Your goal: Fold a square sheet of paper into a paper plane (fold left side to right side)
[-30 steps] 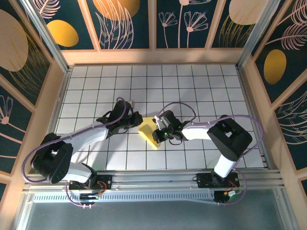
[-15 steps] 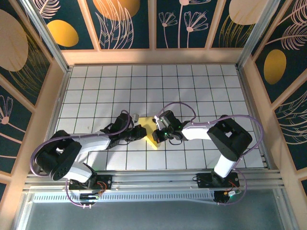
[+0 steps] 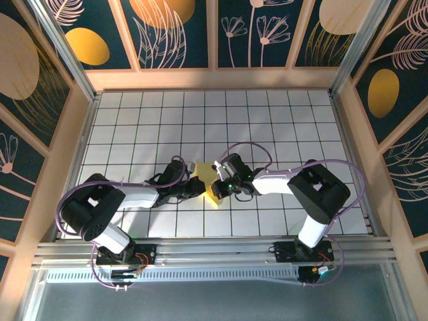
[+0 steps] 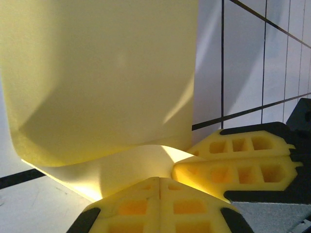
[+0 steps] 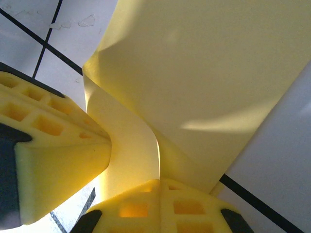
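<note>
Paper [image 3: 213,195] near desk [image 3: 267,120] centre, half-folded, upper layer curling over lower. Left gripper [image 3: 195,187] and right gripper [image 3: 219,183]: jaws together on both, tips nearly touching at curled edge. Likely pinning sheet, pressing crease flat. Actual pinch on paper: cannot tell.

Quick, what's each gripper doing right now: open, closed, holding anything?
Left gripper: closed, tips at the yellow paper; grip cannot be told.
Right gripper: closed on the yellow paper's curled edge.
</note>
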Robot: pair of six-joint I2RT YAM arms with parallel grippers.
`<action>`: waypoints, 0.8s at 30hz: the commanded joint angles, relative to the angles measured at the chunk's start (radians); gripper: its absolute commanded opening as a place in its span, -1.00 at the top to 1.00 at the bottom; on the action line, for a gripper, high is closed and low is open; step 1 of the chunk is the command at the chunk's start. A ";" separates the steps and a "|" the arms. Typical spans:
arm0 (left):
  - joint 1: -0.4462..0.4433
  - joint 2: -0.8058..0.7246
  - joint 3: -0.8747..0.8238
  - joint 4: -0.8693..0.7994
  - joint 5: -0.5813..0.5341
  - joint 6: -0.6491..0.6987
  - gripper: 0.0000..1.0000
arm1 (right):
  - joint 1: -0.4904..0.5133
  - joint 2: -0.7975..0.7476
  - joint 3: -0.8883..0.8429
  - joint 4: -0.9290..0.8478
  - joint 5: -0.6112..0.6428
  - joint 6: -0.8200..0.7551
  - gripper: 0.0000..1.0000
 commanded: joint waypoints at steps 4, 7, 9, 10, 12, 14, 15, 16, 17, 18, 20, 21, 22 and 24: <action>-0.006 0.037 0.009 0.026 -0.020 -0.009 1.00 | -0.006 0.052 -0.005 -0.096 0.051 -0.027 1.00; -0.006 0.046 0.012 0.029 -0.021 -0.009 1.00 | -0.007 0.051 -0.006 -0.096 0.051 -0.027 1.00; -0.006 0.051 0.015 0.031 -0.024 -0.008 1.00 | -0.006 0.052 -0.006 -0.096 0.051 -0.027 1.00; -0.006 0.053 0.017 0.029 -0.026 -0.007 1.00 | -0.007 0.051 -0.007 -0.095 0.051 -0.027 1.00; -0.005 0.057 0.020 0.023 -0.032 -0.006 1.00 | -0.007 0.050 -0.007 -0.097 0.053 -0.027 1.00; -0.006 0.063 0.026 0.006 -0.041 -0.004 1.00 | -0.007 0.046 -0.004 -0.098 0.053 -0.026 1.00; -0.005 0.066 0.028 -0.006 -0.048 -0.004 1.00 | -0.007 0.042 -0.001 -0.099 0.053 -0.024 1.00; -0.006 0.067 0.030 -0.021 -0.055 -0.005 1.00 | -0.009 0.038 0.003 -0.101 0.053 -0.024 1.00; -0.005 0.070 0.033 -0.041 -0.065 -0.005 1.00 | -0.010 0.032 0.008 -0.102 0.052 -0.023 1.00; -0.006 0.071 0.034 -0.055 -0.071 -0.007 1.00 | -0.013 0.023 0.013 -0.102 0.051 -0.021 1.00; -0.006 0.073 0.033 -0.078 -0.084 -0.009 1.00 | -0.021 0.007 0.021 -0.103 0.045 -0.016 0.94; -0.006 0.074 0.029 -0.084 -0.087 -0.010 1.00 | -0.027 -0.002 0.025 -0.101 0.041 -0.014 0.90; -0.005 0.077 0.028 -0.087 -0.090 -0.012 1.00 | -0.032 -0.012 0.029 -0.102 0.037 -0.011 0.85; -0.005 0.081 0.025 -0.094 -0.093 -0.013 1.00 | -0.039 -0.033 0.036 -0.104 0.034 -0.005 0.73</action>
